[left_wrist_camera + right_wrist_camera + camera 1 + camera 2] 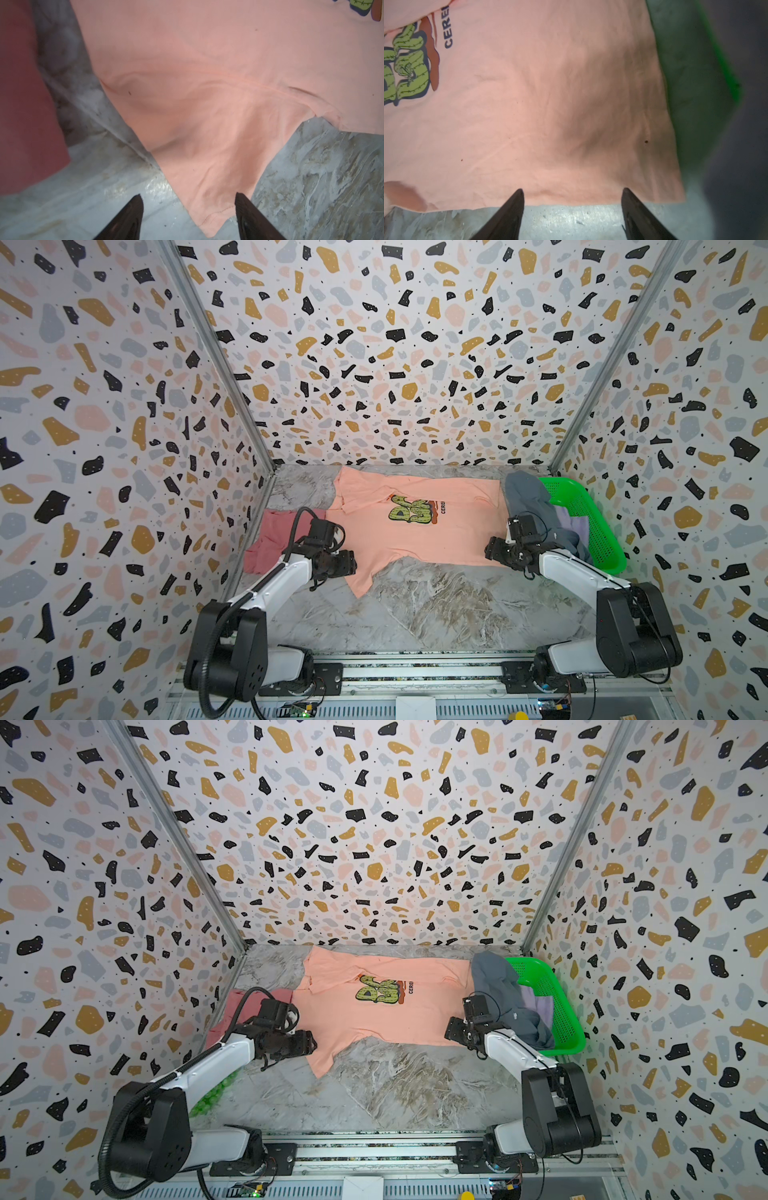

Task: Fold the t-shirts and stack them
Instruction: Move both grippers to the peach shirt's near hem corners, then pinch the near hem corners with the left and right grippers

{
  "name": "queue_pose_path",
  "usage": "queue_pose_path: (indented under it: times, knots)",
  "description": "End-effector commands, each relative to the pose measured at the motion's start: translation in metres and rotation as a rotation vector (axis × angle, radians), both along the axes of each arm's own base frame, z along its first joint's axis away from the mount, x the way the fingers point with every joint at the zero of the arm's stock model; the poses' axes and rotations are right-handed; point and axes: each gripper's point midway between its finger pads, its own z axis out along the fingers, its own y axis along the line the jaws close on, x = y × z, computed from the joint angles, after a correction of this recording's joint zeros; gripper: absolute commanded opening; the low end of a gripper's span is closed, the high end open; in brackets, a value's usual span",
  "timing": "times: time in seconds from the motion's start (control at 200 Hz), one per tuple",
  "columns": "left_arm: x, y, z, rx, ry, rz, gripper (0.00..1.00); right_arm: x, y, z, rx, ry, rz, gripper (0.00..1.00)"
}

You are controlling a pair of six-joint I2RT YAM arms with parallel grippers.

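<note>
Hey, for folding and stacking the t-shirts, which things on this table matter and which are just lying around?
For the job:
peach t-shirt
red t-shirt
blue-grey t-shirt
lavender t-shirt

Just lying about:
green basket, with the blue-grey and lavender shirts draped in it
green balls, mostly hidden behind the left arm

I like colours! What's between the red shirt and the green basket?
The peach shirt, spread out, then the grey shirt draped over the basket edge; both top views show it.

White links, blk joints; ribbed blk cable (206, 705) on left arm (286, 572).
</note>
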Motion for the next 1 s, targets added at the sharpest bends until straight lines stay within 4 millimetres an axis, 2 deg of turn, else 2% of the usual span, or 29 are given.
queue_pose_path:
  times: [0.0,0.11,0.225,0.31,0.421,0.626,0.731,0.821,0.996]
  knots:
    - [-0.013,-0.007,-0.009,-0.025,0.037,0.039,0.71,0.000,-0.003,-0.001,0.014,0.003,-0.011,0.75]
    - [-0.024,-0.012,-0.017,-0.061,0.053,0.101,0.70,-0.002,-0.017,-0.004,0.009,-0.001,-0.043,0.75]
    - [-0.034,-0.006,-0.020,-0.056,0.056,0.171,0.70,-0.002,-0.031,-0.003,0.031,-0.021,-0.060,0.77]
    - [-0.039,-0.002,-0.026,-0.054,0.058,0.199,0.69,-0.004,-0.037,-0.013,0.011,0.004,-0.064,0.77]
    - [-0.038,-0.008,-0.033,-0.085,0.056,0.206,0.69,-0.013,-0.046,-0.026,-0.038,0.065,-0.097,0.77]
    - [-0.038,-0.020,-0.035,-0.108,0.049,0.203,0.68,-0.022,-0.077,-0.031,-0.110,0.087,-0.190,0.78]
    - [-0.040,-0.028,-0.040,-0.111,0.065,0.193,0.66,-0.019,-0.078,-0.038,-0.067,0.086,-0.177,0.78]
    - [-0.043,-0.033,-0.046,-0.092,0.084,0.172,0.63,-0.019,-0.069,-0.045,-0.030,0.106,-0.149,0.76]
    - [-0.045,-0.036,-0.054,-0.037,0.102,0.149,0.54,-0.031,-0.063,-0.057,-0.053,0.148,-0.156,0.74]
